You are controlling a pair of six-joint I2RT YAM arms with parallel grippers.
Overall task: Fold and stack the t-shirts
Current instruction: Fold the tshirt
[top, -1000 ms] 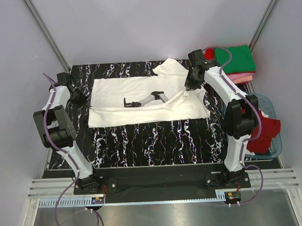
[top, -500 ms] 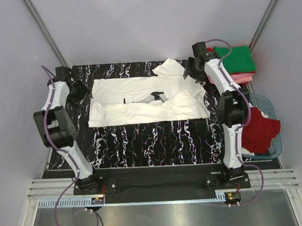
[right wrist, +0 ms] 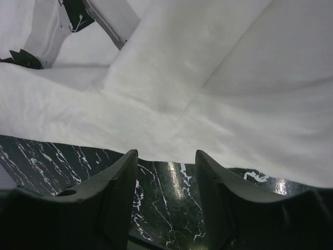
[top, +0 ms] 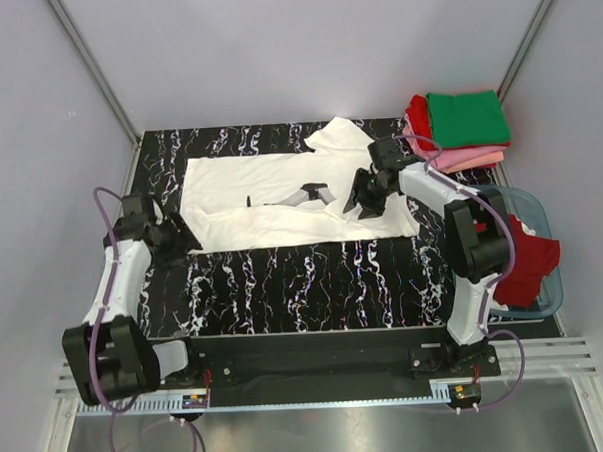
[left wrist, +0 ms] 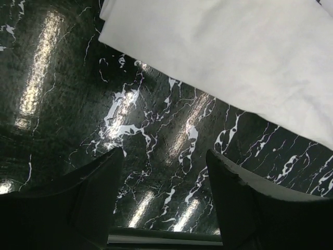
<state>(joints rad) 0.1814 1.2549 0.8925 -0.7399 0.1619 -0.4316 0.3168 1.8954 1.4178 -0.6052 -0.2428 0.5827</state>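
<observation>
1. Both arms have let go of the white t-shirt (top: 239, 179) and the right one has dropped over its right part. The left gripper (top: 182, 234) and right gripper (top: 365, 198) are apart and empty. A flap now covers part of the print, so 1 lengthwise fold looks laid.
2. Count: 1 white t-shirt mid-table. 3 are stacked far right: green t-shirt (top: 467, 119), pink t-shirt (top: 474, 159), red t-shirt (top: 417, 111). 1 dark red t-shirt (top: 528, 261) is in the tub (top: 541, 216).

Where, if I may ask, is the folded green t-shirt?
Top view: the folded green t-shirt tops the pile at the table's far right corner, beyond the translucent plastic tub.

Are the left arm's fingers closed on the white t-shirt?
No: the left fingers stand apart over the bare table, and the white t-shirt lies beyond them.
</observation>
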